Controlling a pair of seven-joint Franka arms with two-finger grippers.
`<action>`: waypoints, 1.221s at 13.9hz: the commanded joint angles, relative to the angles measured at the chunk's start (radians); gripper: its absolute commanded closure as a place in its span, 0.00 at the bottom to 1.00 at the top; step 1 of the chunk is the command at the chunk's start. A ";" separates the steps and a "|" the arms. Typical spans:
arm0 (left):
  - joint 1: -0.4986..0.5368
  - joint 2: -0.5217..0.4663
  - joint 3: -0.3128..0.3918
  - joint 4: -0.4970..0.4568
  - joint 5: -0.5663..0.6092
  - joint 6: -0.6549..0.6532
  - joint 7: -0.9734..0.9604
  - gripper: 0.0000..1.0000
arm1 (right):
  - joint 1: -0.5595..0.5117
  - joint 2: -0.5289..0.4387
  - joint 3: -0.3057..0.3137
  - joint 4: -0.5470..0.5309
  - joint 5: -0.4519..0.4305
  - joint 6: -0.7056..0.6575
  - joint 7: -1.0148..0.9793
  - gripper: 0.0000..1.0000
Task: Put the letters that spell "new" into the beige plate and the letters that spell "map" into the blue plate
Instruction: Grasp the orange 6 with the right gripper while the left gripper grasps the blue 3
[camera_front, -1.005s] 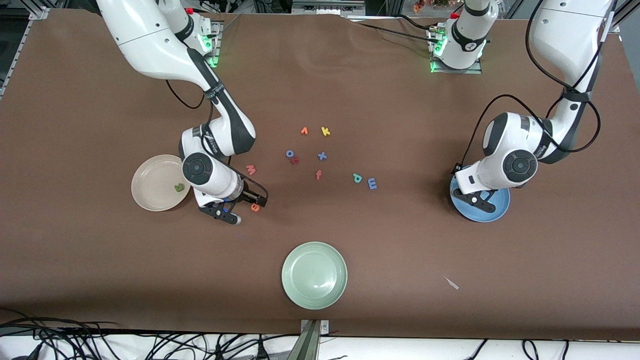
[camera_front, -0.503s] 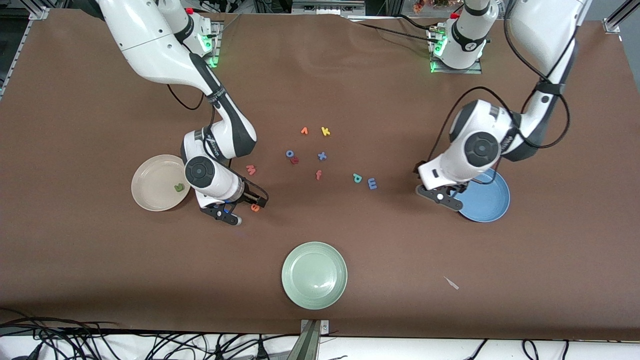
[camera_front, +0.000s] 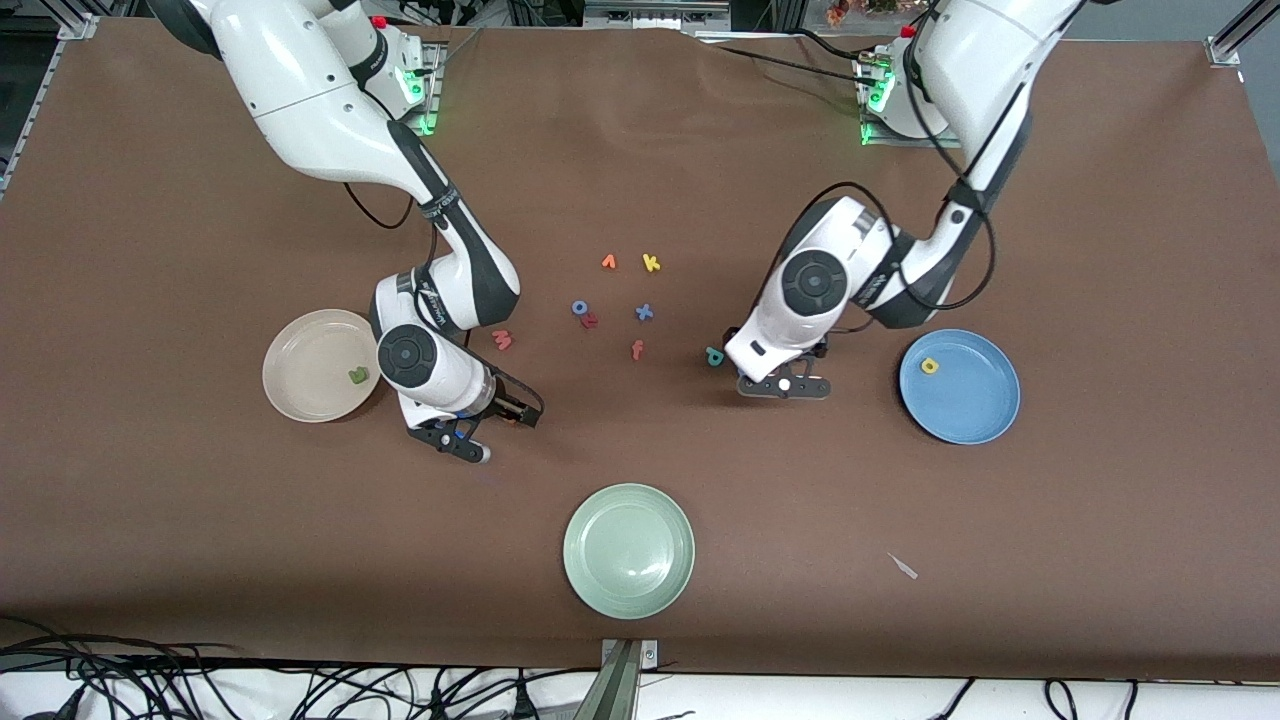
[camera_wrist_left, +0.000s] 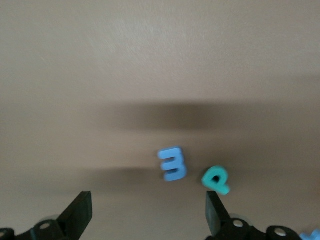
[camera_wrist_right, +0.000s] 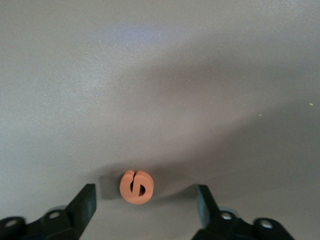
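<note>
Right gripper (camera_wrist_right: 142, 200) is hanging open, empty, straddling tiny orange e (camera_wrist_right: 136, 187) near beige plate (camera_front: 300, 385). Left gripper (camera_wrist_left: 149, 212) is gaping open, empty, over blue m (camera_wrist_left: 173, 163) beside teal p (camera_wrist_left: 216, 179).

The left arm (camera_front: 800, 300) hides the blue m (camera_wrist_left: 173, 163) in the front view.

Left arm: reaching from its base down toward mid-desk, elbow raised, wrist bent downward. Left gripper (camera_front: 783, 385) hanging low over the desk, pointing down, fingers (camera_wrist_left: 80, 214) standing wide apart with nothing between them. Right arm: stretching from its base toward the front camera, forearm angled down, wrist folded. Right gripper (camera_front: 495, 425) sitting low at the desk surface, fingers (camera_wrist_right: 85, 202) spread, gripping nothing.
</note>
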 joint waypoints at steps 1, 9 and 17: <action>-0.010 0.075 0.006 0.067 0.034 0.024 -0.139 0.00 | 0.003 0.025 0.001 0.029 0.010 0.001 0.012 0.34; -0.009 0.126 0.008 0.050 0.035 0.130 -0.131 0.25 | 0.003 0.026 0.001 0.037 0.046 -0.001 0.001 0.87; -0.006 0.118 0.008 0.035 0.035 0.115 -0.138 1.00 | -0.042 -0.075 -0.036 0.089 0.027 -0.327 -0.176 0.88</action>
